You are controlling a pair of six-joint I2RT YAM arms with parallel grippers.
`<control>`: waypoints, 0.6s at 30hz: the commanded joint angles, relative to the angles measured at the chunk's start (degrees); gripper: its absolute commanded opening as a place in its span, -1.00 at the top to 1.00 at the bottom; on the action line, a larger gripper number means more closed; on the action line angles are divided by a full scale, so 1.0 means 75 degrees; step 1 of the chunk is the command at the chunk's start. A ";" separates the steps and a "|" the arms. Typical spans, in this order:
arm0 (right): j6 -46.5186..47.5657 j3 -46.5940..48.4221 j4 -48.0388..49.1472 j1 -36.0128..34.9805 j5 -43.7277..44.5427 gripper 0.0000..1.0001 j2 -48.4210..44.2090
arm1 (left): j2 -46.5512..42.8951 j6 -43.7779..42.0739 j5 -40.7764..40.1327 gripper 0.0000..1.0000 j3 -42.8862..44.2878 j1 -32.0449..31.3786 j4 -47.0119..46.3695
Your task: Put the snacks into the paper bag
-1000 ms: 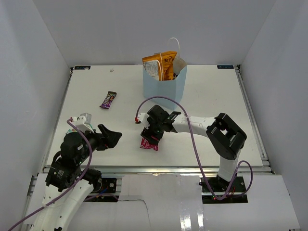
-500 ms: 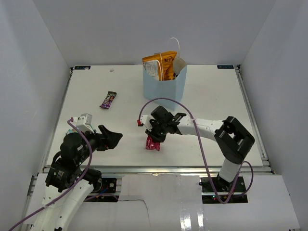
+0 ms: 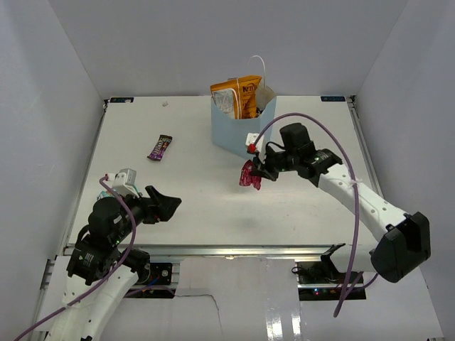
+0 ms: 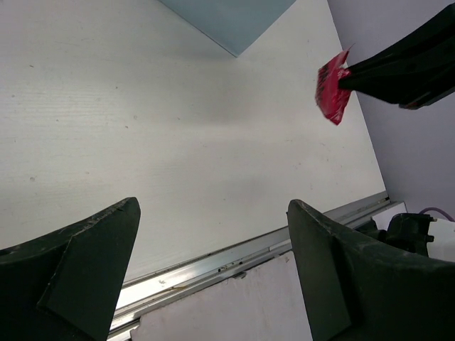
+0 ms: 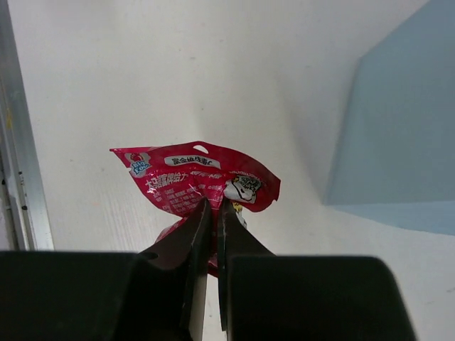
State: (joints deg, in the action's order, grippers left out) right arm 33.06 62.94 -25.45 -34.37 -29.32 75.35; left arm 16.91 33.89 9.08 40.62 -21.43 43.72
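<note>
Right jaws pinching pink-red packet (image 5: 195, 181), its white print illegible, left jaws spread, empty

Overhead camera looks down; both wrist cameras see the packet (image 5: 193, 181).

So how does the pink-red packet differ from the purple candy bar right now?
The pink-red packet hangs pinched in the right gripper, off the table; the candy bar lies flat on it, with no gripper touching it. The packet is crumpled and close to the paper bag; the bar is slim, straight and farther left. Both are outside the bag.
</note>
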 commanded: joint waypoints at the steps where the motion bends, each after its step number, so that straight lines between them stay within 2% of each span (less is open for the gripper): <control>1: 0.0514 0.0665 -0.0321 0.0515 -0.0508 0.85 -0.0273 | 0.0066 -0.0065 0.0113 -0.90 -0.0049 0.0045 -0.0041; 7: 0.0362 0.2644 -0.0287 0.1547 -0.0649 0.85 0.0451 | 0.0101 -0.0042 0.0090 -0.90 -0.0049 0.0045 -0.0041; 8: 0.0315 0.3309 -0.0286 0.1652 -0.0649 0.85 0.0824 | 0.0113 -0.0042 0.0090 -0.90 -0.0061 0.0045 -0.0053; 14: -0.0293 0.5783 -0.0052 0.1723 -0.0672 0.85 0.2453 | 0.0113 -0.0077 0.0172 -0.90 -0.0061 0.0045 -0.0064; 18: -0.0365 0.6793 0.0112 0.1723 -0.0475 0.85 0.3358 | 0.0113 -0.0101 0.0195 -0.90 -0.0072 0.0045 -0.0076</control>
State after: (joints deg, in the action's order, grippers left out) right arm 32.08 108.71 -26.52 -21.47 -33.23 96.88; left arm 17.21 33.82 9.74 40.42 -21.43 43.70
